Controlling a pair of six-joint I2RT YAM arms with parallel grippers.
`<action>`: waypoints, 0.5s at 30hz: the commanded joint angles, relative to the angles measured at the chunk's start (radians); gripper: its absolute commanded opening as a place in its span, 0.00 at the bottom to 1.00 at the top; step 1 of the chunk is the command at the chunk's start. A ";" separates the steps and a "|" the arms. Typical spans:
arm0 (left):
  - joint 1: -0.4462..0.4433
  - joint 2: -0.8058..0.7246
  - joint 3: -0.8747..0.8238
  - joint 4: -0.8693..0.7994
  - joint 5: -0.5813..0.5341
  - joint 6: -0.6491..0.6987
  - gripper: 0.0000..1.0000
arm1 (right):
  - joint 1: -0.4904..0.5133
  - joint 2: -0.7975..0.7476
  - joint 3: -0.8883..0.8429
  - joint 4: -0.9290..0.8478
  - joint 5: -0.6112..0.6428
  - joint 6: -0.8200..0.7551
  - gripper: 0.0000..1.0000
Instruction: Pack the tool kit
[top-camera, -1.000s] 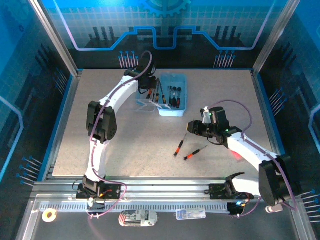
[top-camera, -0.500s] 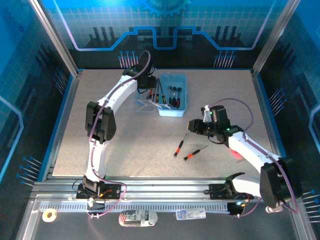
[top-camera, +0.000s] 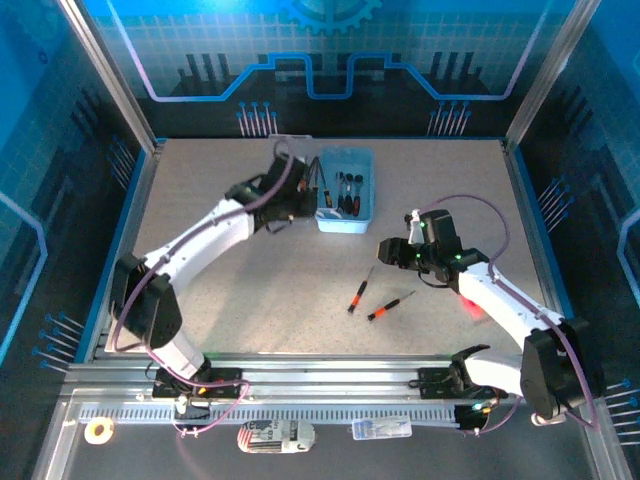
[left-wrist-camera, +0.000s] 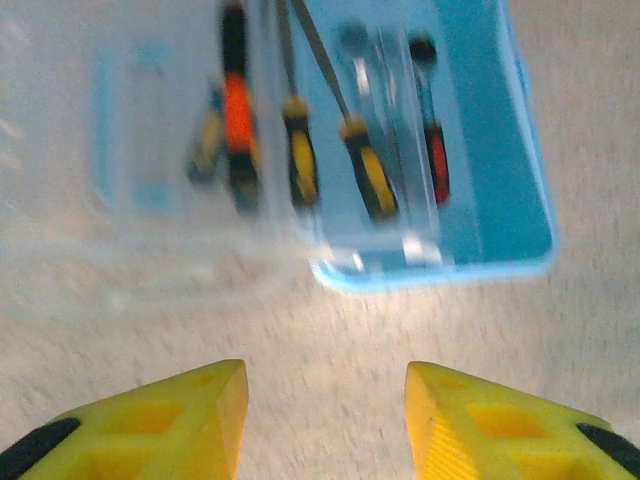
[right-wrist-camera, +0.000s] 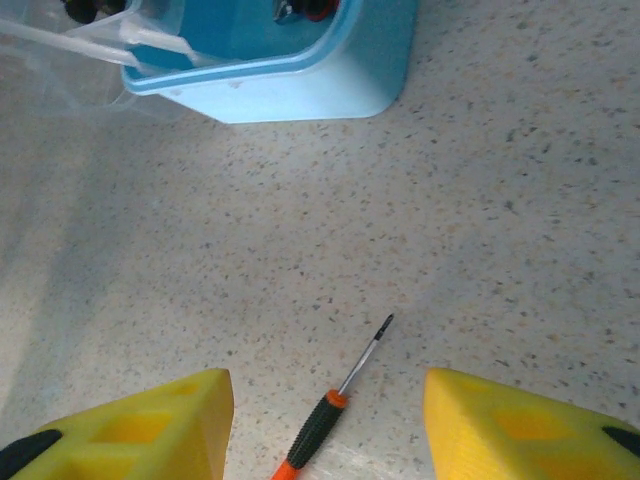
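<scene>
Box sat far-centre on bench, two screwdrivers loose nearer the arms. Left wrist: left tool spread, empty, near box; clear lid blurred at its left. Right wrist: right tool spread, empty, over one of them.

From high behind the near edge, the top camera looks down over the whole table. The left wrist camera hangs close above the blue box, its picture blurred. The right wrist camera, low, sees that box's corner at 12 o'clock and a screwdriver at 6.
</scene>
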 joint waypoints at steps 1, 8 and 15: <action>-0.072 -0.059 -0.176 0.062 -0.040 -0.103 0.47 | 0.005 -0.012 0.018 -0.052 0.073 0.002 0.54; -0.262 0.023 -0.272 0.103 -0.005 -0.156 0.46 | 0.003 -0.016 -0.023 -0.059 0.152 -0.007 0.56; -0.354 0.193 -0.129 0.117 0.087 -0.163 0.47 | -0.050 -0.112 -0.057 -0.088 0.225 -0.005 0.55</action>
